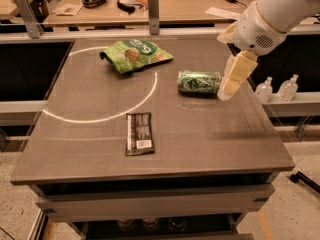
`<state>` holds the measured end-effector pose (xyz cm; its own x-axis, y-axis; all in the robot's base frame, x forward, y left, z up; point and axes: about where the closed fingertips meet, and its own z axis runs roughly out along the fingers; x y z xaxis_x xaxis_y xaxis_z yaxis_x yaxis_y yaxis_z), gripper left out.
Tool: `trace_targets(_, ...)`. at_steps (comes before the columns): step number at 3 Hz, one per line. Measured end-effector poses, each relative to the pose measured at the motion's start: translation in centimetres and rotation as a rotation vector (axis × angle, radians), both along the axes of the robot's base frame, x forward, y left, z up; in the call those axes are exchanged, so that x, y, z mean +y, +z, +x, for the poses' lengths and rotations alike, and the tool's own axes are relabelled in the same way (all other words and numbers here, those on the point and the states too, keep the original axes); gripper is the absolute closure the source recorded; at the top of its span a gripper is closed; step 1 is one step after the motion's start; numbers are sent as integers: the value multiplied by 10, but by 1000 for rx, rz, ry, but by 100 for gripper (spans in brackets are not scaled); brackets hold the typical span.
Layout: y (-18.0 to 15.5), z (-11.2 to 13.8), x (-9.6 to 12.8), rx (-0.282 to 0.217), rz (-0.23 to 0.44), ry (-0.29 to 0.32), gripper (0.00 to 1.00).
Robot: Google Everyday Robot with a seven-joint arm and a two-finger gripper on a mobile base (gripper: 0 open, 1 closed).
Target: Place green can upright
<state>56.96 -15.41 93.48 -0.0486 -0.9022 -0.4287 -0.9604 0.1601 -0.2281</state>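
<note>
The green can (pixel 199 82) lies on its side on the dark table (pixel 200 139), right of the middle, with its long axis running left to right. My gripper (pixel 226 91) hangs from the white arm (pixel 270 19) at the upper right and points down and to the left. Its tip is just beside the can's right end, well above the tabletop. It holds nothing that I can see.
A crinkled green snack bag (pixel 134 55) lies at the back left. A dark snack bar (pixel 139 140) lies at the front middle. A white arc (pixel 115 115) is painted on the table. Two small clear bottles (pixel 276 88) stand on a ledge to the right.
</note>
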Motion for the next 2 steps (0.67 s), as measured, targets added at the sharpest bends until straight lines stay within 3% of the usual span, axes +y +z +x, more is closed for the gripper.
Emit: trace_targets(2,-27,42,8,30,-76,-40,0)
